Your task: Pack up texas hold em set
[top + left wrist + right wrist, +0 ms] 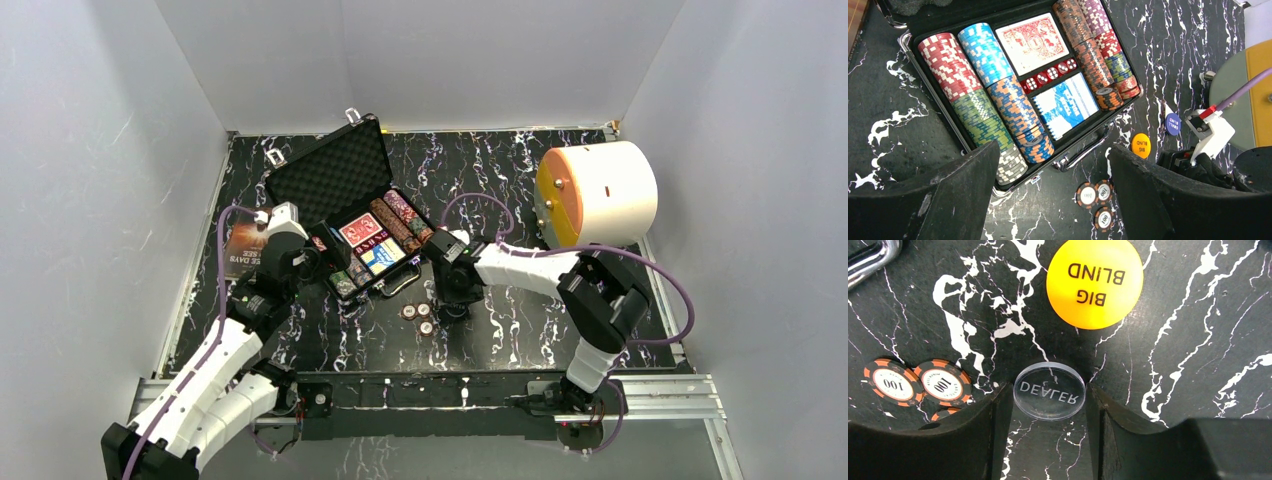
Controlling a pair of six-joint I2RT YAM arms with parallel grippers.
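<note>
The black case (pixel 300 185) lies open at the middle left, its tray (pixel 929 91) filled with rows of coloured chips, a red deck (pixel 1031 42), a blue deck (pixel 1068 102) and red dice (pixel 1050 75). Three orange-and-black 100 chips (pixel 1096 197) lie on the table before its handle (pixel 1088 150). My left gripper (pixel 1054 150) hovers open over the case's near edge, holding nothing. My right gripper (pixel 1049 396) is low on the table, its fingertips against both sides of the clear DEALER button (pixel 1049 389). The yellow BIG BLIND button (pixel 1094 282) lies just beyond it, and a blue SMALL BLIND button (pixel 1173 123) lies further on.
A big white cylinder with an orange face (pixel 600 195) stands at the back right. A dark brown booklet (pixel 243 250) lies left of the case, by my left arm. White walls enclose the black marbled table (pixel 520 330).
</note>
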